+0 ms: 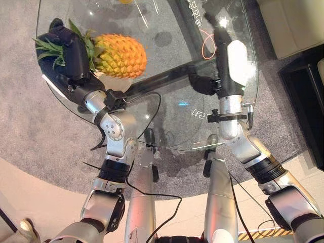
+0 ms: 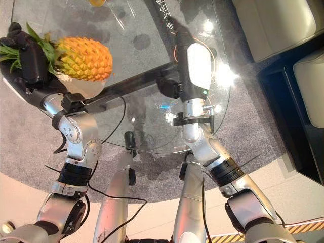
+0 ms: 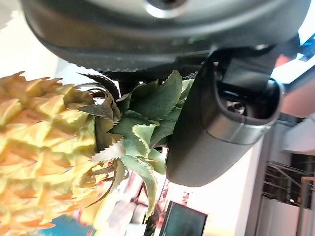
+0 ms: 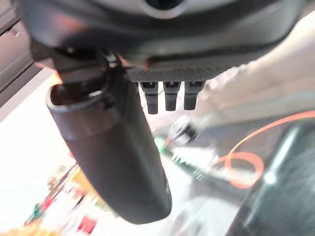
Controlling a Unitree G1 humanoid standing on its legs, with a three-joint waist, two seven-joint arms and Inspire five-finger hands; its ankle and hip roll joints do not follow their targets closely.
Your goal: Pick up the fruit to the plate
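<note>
now left hand [image 1: 68, 50] clamped on leafy crown, pineapple [image 1: 119, 54] lying sideways, body toward right hand [image 1: 230, 61], its fingers straight

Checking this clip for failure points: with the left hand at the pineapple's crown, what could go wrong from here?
1. The left hand seems to grip only the leaves of the pineapple; the heavy body could swing or tear free.
2. It lies near the glass table's edge, so a slip might roll it off.

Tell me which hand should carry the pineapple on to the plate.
Left. The left hand is already closed round the leafy crown of the pineapple over the glass table. The right hand sits apart from it, holding nothing.
</note>
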